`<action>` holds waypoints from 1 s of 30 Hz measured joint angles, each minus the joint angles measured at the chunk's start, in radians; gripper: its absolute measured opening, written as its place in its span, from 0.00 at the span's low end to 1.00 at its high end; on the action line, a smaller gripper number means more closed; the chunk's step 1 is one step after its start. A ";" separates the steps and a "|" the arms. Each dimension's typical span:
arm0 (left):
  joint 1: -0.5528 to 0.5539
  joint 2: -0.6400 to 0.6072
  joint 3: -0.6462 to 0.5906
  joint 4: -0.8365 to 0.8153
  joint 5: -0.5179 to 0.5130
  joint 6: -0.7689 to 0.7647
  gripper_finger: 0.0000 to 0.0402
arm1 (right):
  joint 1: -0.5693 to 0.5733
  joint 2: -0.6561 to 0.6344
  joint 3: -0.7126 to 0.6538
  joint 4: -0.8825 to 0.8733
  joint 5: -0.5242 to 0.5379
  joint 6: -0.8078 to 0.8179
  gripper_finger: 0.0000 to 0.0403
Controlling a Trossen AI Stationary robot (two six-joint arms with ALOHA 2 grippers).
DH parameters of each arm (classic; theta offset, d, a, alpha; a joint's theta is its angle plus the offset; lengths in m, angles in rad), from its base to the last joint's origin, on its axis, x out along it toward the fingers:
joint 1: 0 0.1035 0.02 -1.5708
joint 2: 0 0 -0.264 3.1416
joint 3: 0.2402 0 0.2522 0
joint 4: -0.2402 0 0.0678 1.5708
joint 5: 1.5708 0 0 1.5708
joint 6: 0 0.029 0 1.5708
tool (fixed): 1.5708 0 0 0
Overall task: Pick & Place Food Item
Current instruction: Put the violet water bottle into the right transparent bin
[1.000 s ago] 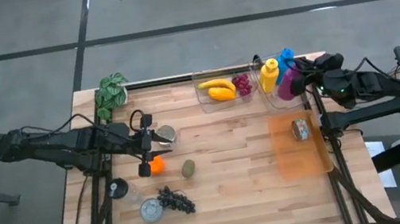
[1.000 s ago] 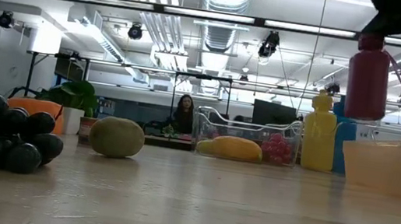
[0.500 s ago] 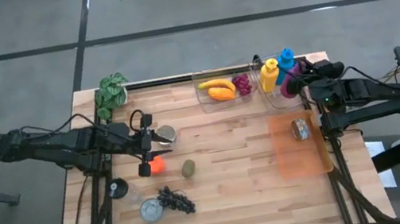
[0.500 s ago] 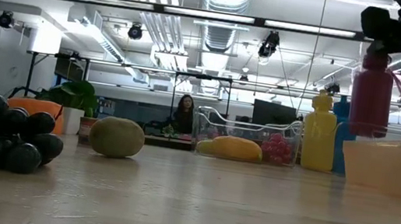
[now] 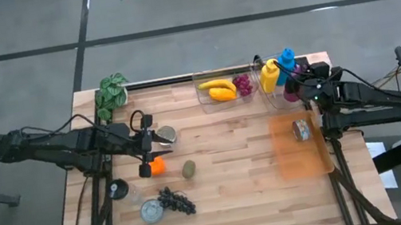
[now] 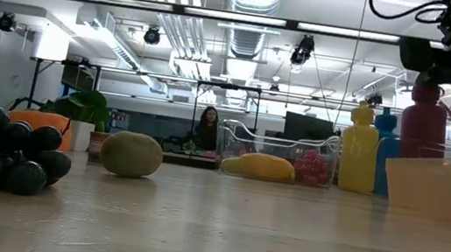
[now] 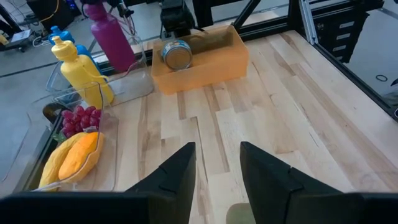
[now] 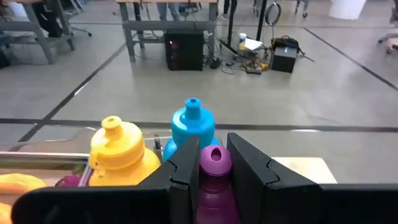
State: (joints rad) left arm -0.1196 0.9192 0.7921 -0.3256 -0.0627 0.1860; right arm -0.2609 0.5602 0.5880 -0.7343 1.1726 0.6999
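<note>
A magenta bottle (image 5: 291, 90) stands upright in my right gripper (image 8: 214, 173), beside a yellow bottle (image 5: 270, 76) and a blue bottle (image 5: 286, 61) in a clear bin at the table's far right. In the low view the magenta bottle (image 6: 425, 123) hangs under that gripper (image 6: 447, 60), its base hidden behind the orange tray (image 6: 442, 187). My left gripper (image 5: 144, 146) is open above the table's left half. It touches nothing and is near an orange (image 5: 157, 165) and a kiwi (image 5: 188, 168). My right gripper pinches the magenta bottle at its neck, just under the cap (image 8: 213, 155), one finger (image 8: 183, 168) on each side. The fingers come from the table's right, slanting down. The bottle is upright; whether its base rests in the bin I cannot tell.
A clear bin (image 5: 223, 89) at the far edge holds a banana, a mango and red grapes. The orange tray (image 5: 301, 149) holds a can (image 5: 300, 130). Black grapes (image 5: 176, 201), a tin (image 5: 165, 137), a lid (image 5: 151, 211) and a plant (image 5: 110, 94) occupy the left half.
My right gripper has moved down with the magenta bottle still held upright, bringing it from well above the other bottles to about their height beside the blue one.
</note>
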 joint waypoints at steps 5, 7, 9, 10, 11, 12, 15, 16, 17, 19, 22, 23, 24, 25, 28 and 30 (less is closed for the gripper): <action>0.000 0.000 0.000 0.000 0.000 0.000 0.32 | -0.036 0.000 -0.057 0.056 -0.029 -0.001 0.15; 0.001 0.000 0.000 0.000 0.000 0.000 0.32 | -0.042 0.000 -0.080 0.084 -0.030 -0.003 0.15; 0.001 0.000 0.000 0.000 0.000 0.000 0.32 | -0.046 0.000 -0.099 0.099 -0.030 -0.004 0.15; 0.001 0.000 0.000 0.000 0.000 0.000 0.32 | -0.048 0.000 -0.106 0.101 -0.031 -0.003 0.15; 0.001 0.000 0.000 0.000 0.000 0.000 0.32 | -0.050 0.000 -0.111 0.103 -0.031 -0.002 0.15; 0.001 0.000 0.000 0.000 0.000 0.000 0.32 | -0.052 0.000 -0.115 0.104 -0.031 -0.001 0.15; 0.001 0.000 0.000 0.000 0.000 0.000 0.32 | -0.054 -0.002 -0.115 0.108 -0.032 0.000 0.15; 0.001 0.000 0.000 0.000 0.000 0.000 0.32 | -0.054 -0.002 -0.115 0.108 -0.032 0.000 0.15; 0.001 0.000 0.000 0.000 0.000 0.000 0.32 | -0.054 -0.002 -0.113 0.108 -0.032 0.000 0.15; 0.001 0.000 0.000 0.000 0.000 0.000 0.32 | -0.054 -0.002 -0.110 0.109 -0.032 0.000 0.15; 0.001 0.000 0.000 0.000 0.000 0.000 0.32 | -0.054 -0.002 -0.110 0.109 -0.032 0.000 0.17; 0.001 0.000 0.000 0.000 0.000 0.000 0.32 | -0.054 -0.002 -0.110 0.109 -0.031 0.000 0.18; 0.001 0.000 0.000 0.000 0.000 0.000 0.32 | -0.054 -0.002 -0.111 0.108 -0.031 0.000 0.20; 0.001 0.000 0.000 0.000 0.000 0.000 0.32 | -0.054 -0.002 -0.111 0.109 -0.030 0.000 0.21; 0.001 0.000 0.000 0.000 0.000 0.000 0.32 | -0.054 -0.002 -0.111 0.109 -0.030 0.000 0.25; 0.001 0.000 0.000 0.000 0.000 0.000 0.32 | -0.054 -0.002 -0.111 0.109 -0.029 0.000 0.27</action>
State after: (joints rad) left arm -0.1189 0.9192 0.7921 -0.3260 -0.0624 0.1859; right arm -0.3148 0.5584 0.4774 -0.6253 1.1435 0.6998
